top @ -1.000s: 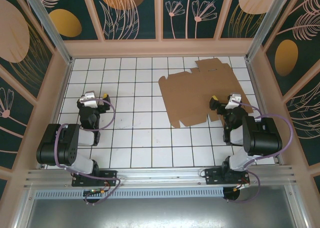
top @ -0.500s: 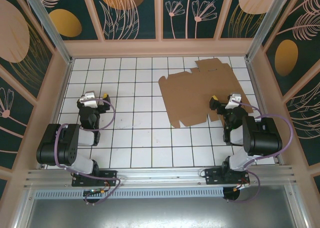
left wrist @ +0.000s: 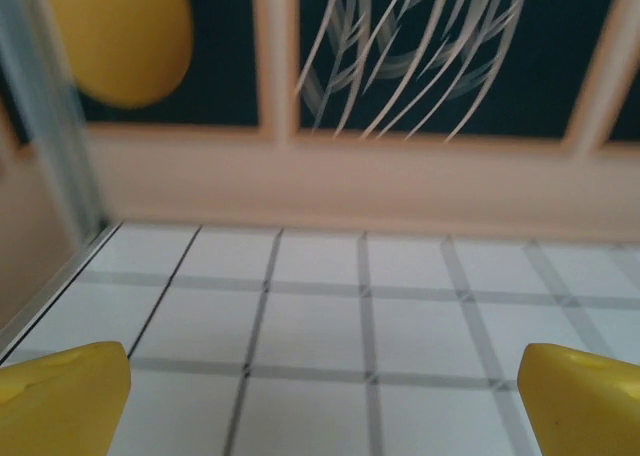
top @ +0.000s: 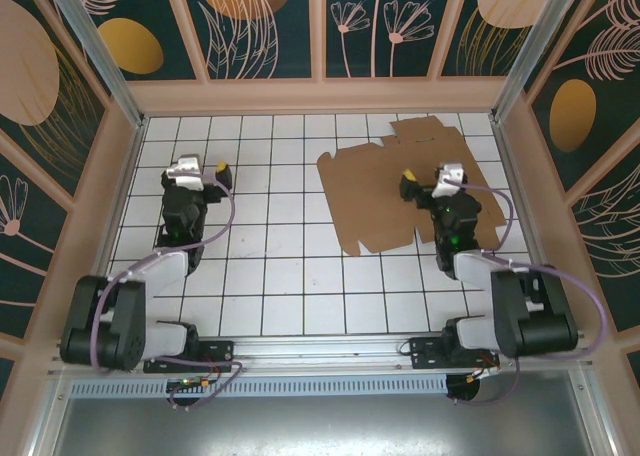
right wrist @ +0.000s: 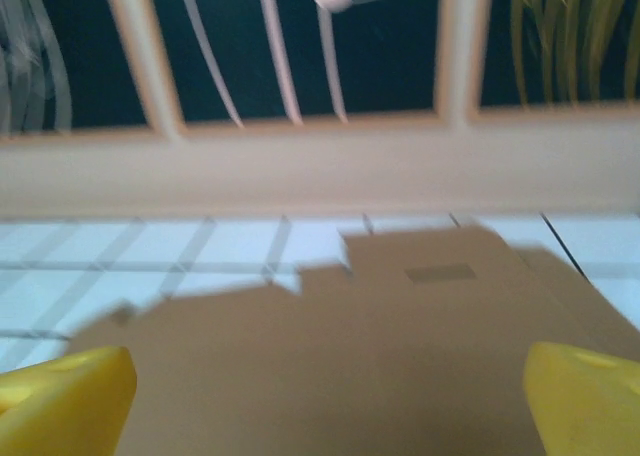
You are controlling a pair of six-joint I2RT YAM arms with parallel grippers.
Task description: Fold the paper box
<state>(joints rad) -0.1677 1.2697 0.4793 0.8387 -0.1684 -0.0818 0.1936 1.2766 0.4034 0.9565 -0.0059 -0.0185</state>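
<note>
The paper box [top: 375, 191] lies flat and unfolded on the white tiled floor at the back right, a brown die-cut sheet with flaps and tabs. My right gripper [top: 428, 181] hovers over its right half, open, with nothing between its yellow fingertips [right wrist: 62, 401]. In the right wrist view the paper box [right wrist: 380, 316] spreads out below and ahead of the right gripper [right wrist: 325, 406], a slot cut in its far flap. My left gripper [top: 202, 171] is open over bare tiles on the left, well away from the sheet. The left gripper [left wrist: 325, 406] has nothing between its yellow fingertips [left wrist: 60, 396].
Painted wooden walls [top: 320, 94] close in the floor at the back and on both sides. An aluminium post [left wrist: 50, 156] stands in the back left corner. Bare tiles [top: 280, 266] stretch between the two arms and in front of the sheet.
Both arms have reached forward from their folded poses. The right gripper has moved up and left over the sheet. The left gripper has moved farther from its base. The sheet has not moved.
</note>
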